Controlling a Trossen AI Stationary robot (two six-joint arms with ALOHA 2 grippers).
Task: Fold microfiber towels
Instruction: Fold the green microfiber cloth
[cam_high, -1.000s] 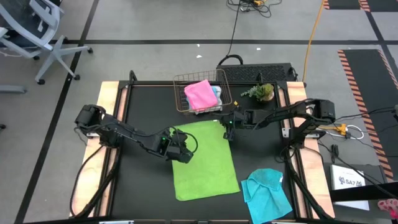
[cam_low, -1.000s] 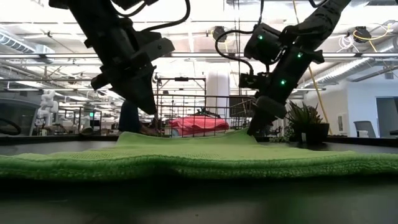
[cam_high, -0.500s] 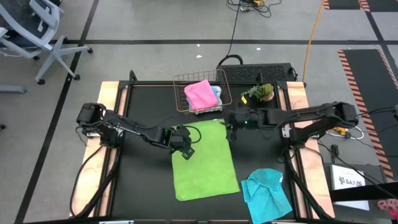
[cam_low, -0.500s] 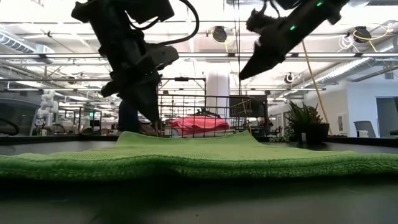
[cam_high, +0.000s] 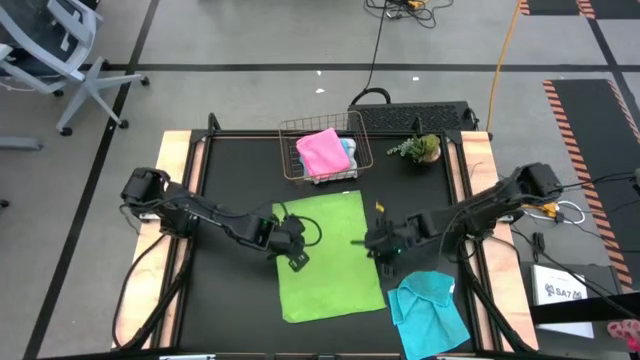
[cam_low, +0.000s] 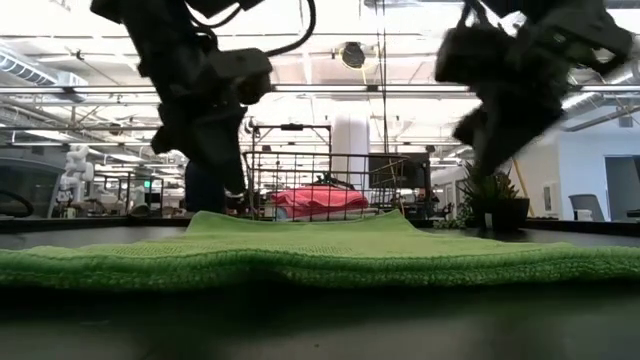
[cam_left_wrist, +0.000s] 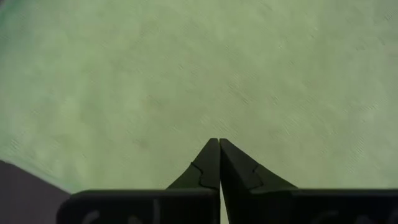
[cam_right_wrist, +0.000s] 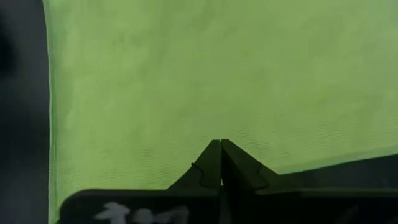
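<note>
The lime green microfiber towel (cam_high: 330, 255) is spread flat in the middle of the black table (cam_high: 230, 300), its long axis running from the far edge toward the near edge. The left gripper (cam_high: 298, 259) is held at the towel's left edge, about midway along it, with its fingers (cam_left_wrist: 211, 165) pressed together and nothing between them. The right gripper (cam_high: 381, 247) is poised over the opposite right edge, likewise clenched on nothing, as its wrist view shows. The towel lies between the two grippers, each about equally near to its own side. No fold is made yet; a fold along the long axis is judged likeliest. A crumpled cyan-blue cloth (cam_high: 428, 305) lies at the near right corner, and a pink cloth (cam_high: 322, 150) rests in the copper wire basket (cam_high: 290, 150) at the far edge.
</note>
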